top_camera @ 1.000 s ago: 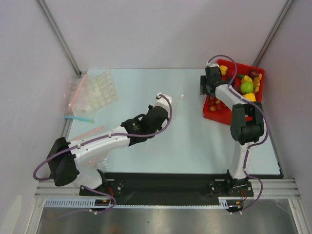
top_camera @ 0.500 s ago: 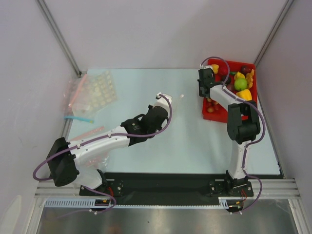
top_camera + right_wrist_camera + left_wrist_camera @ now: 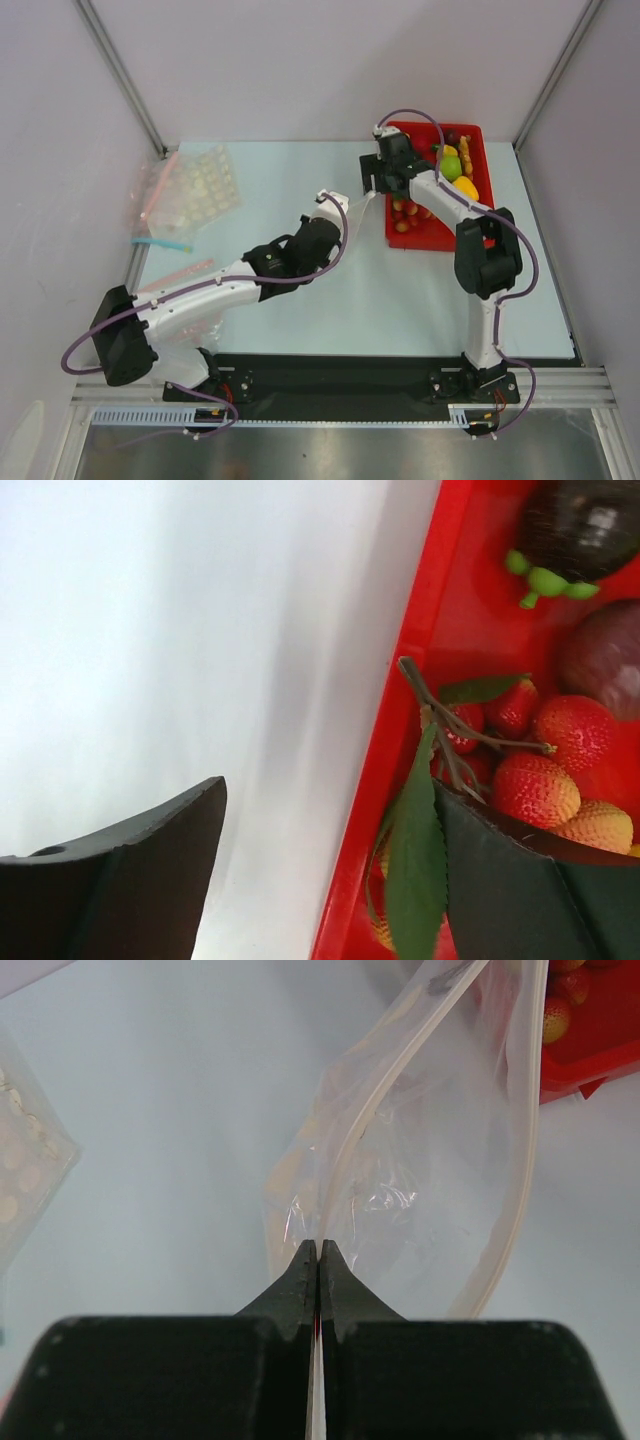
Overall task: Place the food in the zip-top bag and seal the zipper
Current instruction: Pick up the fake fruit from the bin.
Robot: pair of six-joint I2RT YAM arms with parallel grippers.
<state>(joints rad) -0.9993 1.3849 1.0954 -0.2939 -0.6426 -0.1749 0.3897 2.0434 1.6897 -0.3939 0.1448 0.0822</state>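
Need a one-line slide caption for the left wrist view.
The left gripper shut on the edge of the bag; tray of fruit at top right.

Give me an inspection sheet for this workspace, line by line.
Surface: pale table, no spills seen.
Job's things: zip-top bag held by its rim, mouth apparently open; food lies in the red tray.
Clutter: dimpled sheet, spare bags, blue strip at the far left.
Grippers: left gripper shut on the zipper; right gripper open, straddling the tray's wall.
Cables: purple cables along both arms, no snag seen.
Surroundings: white walls, metal frame posts.
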